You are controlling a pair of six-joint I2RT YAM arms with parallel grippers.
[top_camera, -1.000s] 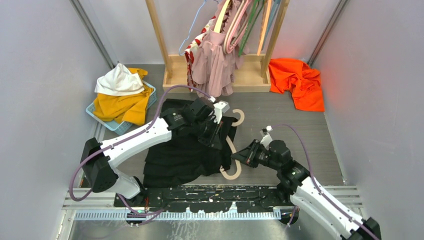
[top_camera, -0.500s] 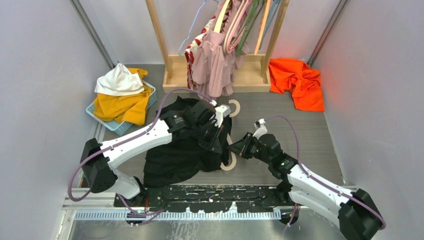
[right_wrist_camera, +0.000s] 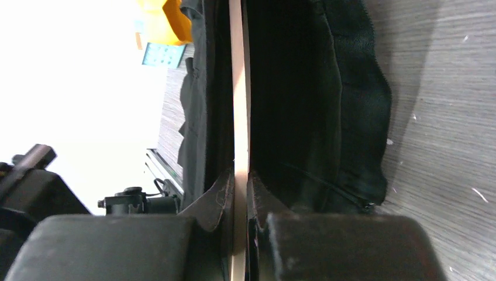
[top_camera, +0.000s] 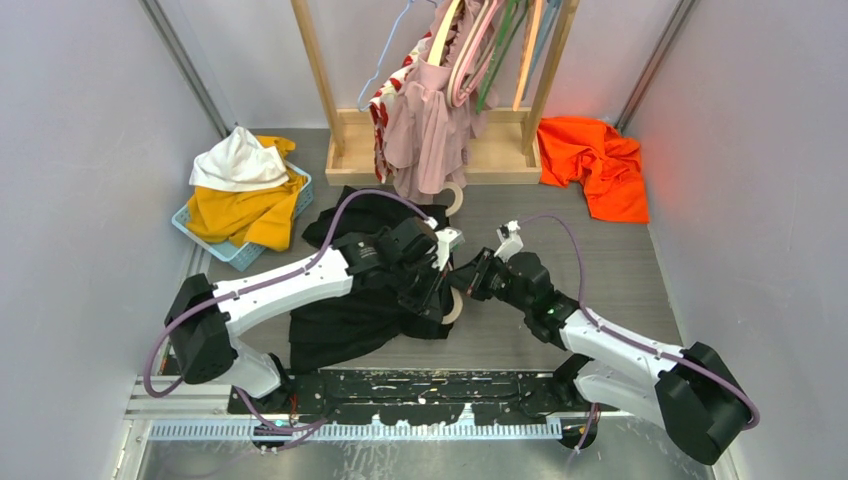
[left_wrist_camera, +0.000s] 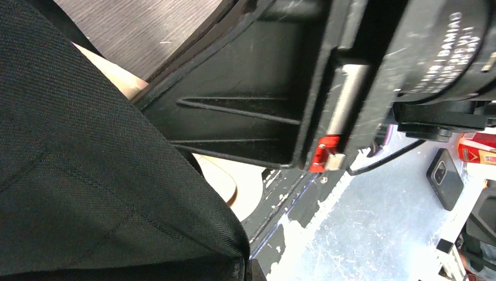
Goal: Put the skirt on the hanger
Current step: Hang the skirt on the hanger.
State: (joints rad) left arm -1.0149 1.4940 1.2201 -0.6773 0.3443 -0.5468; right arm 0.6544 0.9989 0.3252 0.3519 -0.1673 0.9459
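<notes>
The top view alone shows the whole table (top_camera: 610, 270): a wooden rack (top_camera: 345, 130) of hung clothes at the back and the black skirt (top_camera: 345, 320) spread at the middle, left of centre. Both arms meet at the skirt's right edge.

The left gripper (top_camera: 437, 290) is closed in the skirt's cloth. From above its fingertips are lost in the fabric. Its own wrist view shows them no better, since the skirt (left_wrist_camera: 88, 175) hangs right against the lens, with a pale bit of hanger (left_wrist_camera: 231, 181) just beyond.

The right gripper (top_camera: 462, 281) looks merely close to the hanger (top_camera: 455, 197) from above. The right wrist view settles it: the gripper (right_wrist_camera: 238, 193) is narrowed onto the hanger (right_wrist_camera: 237, 105), seen edge-on, with skirt (right_wrist_camera: 310, 117) on both sides.
</notes>
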